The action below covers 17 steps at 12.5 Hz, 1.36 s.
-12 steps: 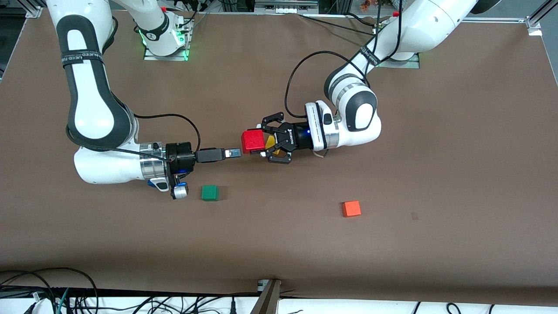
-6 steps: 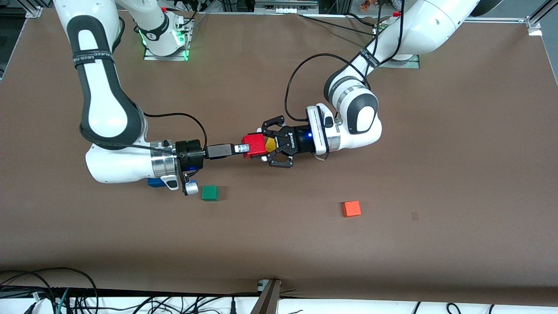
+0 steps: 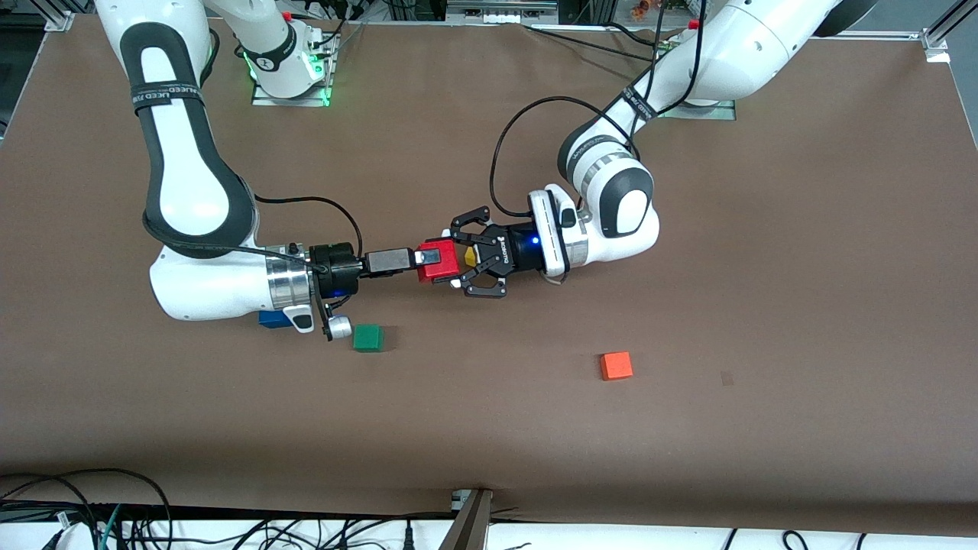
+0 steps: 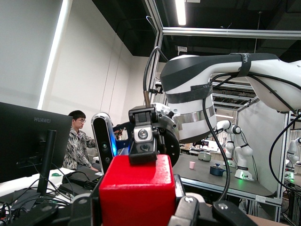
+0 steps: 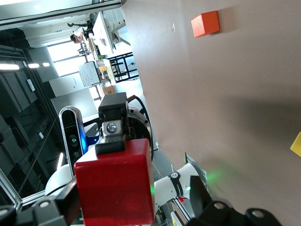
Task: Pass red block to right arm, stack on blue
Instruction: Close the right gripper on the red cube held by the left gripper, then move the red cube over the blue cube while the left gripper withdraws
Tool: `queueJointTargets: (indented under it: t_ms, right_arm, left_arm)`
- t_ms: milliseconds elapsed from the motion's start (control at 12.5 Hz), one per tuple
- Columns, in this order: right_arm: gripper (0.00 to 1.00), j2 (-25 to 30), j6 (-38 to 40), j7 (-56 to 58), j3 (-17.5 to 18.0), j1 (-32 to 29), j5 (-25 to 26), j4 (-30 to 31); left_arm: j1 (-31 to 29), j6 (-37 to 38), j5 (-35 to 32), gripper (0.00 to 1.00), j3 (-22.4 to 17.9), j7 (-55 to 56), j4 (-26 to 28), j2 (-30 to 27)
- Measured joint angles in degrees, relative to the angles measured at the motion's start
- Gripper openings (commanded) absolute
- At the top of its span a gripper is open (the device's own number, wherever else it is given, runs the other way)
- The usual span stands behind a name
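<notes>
The red block is held in the air over the middle of the table, clamped between the fingers of my left gripper, which is shut on it. It fills the bottom middle of the left wrist view. My right gripper meets it from the right arm's end. One right finger lies over the block's top and the other is hidden under it. In the right wrist view the block sits between my right fingers with a gap on one side. The blue block lies on the table, mostly hidden under my right wrist.
A green cube lies beside the blue block, toward the left arm's end. An orange cube lies nearer the front camera toward the left arm's end and also shows in the right wrist view. A yellow piece shows beneath the left gripper.
My right gripper has moved toward the left gripper, and its fingers now straddle the red block. The left gripper has shifted a little toward the right arm's end, still holding the block.
</notes>
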State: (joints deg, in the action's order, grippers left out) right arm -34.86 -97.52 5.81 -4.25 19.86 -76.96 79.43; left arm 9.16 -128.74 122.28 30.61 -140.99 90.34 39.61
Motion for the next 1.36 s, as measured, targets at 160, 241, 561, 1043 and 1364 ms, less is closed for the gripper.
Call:
queueJointTargets:
  t_ms: [160,241,561,1043,1364]
  right_arm:
    - [0.00,0.07,0.00,0.55,-0.01,0.00,-0.03,-0.43]
    - [0.00,0.11,-0.02,0.91,-0.02,0.00,0.09,-0.72]
    - [0.00,0.10,-0.06,1.33,-0.02,0.00,0.14,-0.77]
    - [0.00,0.04,-0.09,1.37,-0.16,-0.01,2.75,-1.19]
    - [0.00,0.09,-0.26,1.38,-1.74,-0.19,14.55,-2.70]
  left_arm:
    - [0.03,-0.51,0.00,0.07,0.00,0.00,-0.05,0.13]
    - [0.04,-0.55,0.09,0.07,0.02,0.29,-0.06,0.28]
    - [0.04,-0.53,0.11,1.00,0.02,0.55,-0.13,0.31]
    - [-1.08,-0.81,-2.19,1.00,-0.35,8.53,-0.86,-0.10]
    - [-6.91,-0.87,-24.80,1.00,-0.62,31.43,-0.91,-3.11]
